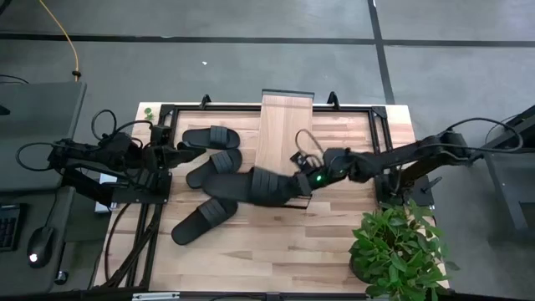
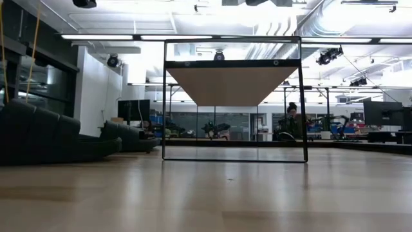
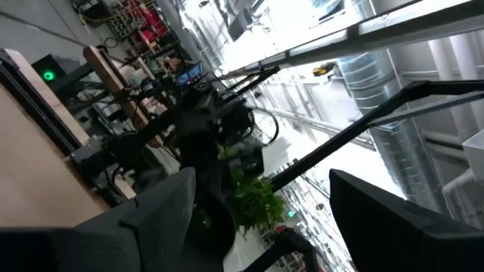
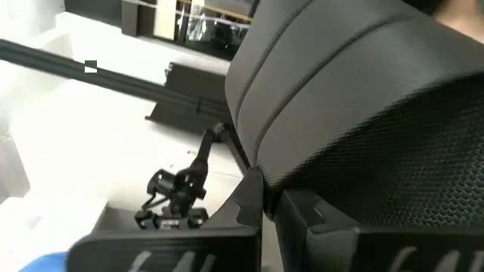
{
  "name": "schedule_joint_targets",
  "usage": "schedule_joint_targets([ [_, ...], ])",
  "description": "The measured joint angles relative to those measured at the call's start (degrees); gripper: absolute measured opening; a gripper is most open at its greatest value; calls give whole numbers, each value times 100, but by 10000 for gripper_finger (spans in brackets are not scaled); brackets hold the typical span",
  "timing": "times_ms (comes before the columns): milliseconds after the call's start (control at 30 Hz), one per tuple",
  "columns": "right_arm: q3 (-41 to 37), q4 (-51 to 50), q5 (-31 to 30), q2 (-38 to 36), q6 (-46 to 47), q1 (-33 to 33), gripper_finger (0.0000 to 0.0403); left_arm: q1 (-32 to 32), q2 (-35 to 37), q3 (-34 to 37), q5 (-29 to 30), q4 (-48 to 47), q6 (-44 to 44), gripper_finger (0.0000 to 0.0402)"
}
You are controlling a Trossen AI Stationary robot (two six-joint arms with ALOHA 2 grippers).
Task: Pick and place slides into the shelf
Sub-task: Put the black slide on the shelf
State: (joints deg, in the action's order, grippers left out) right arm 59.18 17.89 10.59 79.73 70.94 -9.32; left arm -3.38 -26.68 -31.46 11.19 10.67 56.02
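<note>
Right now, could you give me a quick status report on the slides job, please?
Right tool shut on slide, beside shelf. Left tool open, empty, at table's left edge. Three slides loose on table. Nothing blocking shelf.

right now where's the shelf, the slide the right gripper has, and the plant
shelf (image 1: 282,125): high view, bare wood plank top.
held slide (image 1: 266,186): high view, its wide strap.
plant (image 1: 399,251): high view, leaves at the bottom right.
right gripper (image 1: 294,185): high view, fingertips at the slide.
</note>
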Motion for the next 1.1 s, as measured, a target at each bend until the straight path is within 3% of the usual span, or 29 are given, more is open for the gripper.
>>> schedule_joint_targets([
  [633,81,-1746,469,-1598,-207,918,0,0,-72,0,257,-95,130,285],
  [867,1425,-3880,595,-1482,-1117,1147,0,0,-71,0,404,-188,137,285],
  [1100,2922,-5295,130,-1262,-2262,1397,2,0,-72,0,496,-187,129,285],
])
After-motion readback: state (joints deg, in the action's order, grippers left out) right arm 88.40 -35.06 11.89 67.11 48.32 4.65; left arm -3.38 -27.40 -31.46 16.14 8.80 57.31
